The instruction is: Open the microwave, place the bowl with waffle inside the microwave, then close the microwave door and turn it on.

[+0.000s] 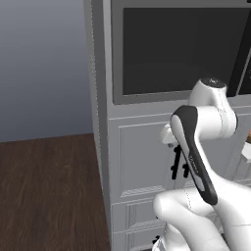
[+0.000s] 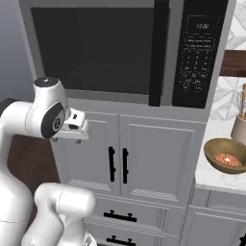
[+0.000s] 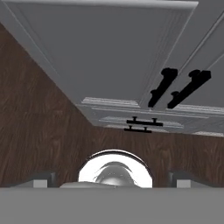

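Observation:
The grey microwave sits built in above the cabinets. Its dark glass microwave door is shut, with the black bar handle upright beside the keypad panel. On the counter at the right rests the brown bowl, and the small reddish waffle lies inside it. My gripper is open, its fingertips far apart with nothing between them. It hangs in front of the left cabinet door, below the microwave's lower left corner, pointing down toward the floor and far from the bowl.
Two light grey cabinet doors with short black handles stand under the microwave, with drawers below them. A beige crock stands behind the bowl. Dark wood floor spreads to the left of the cabinet column.

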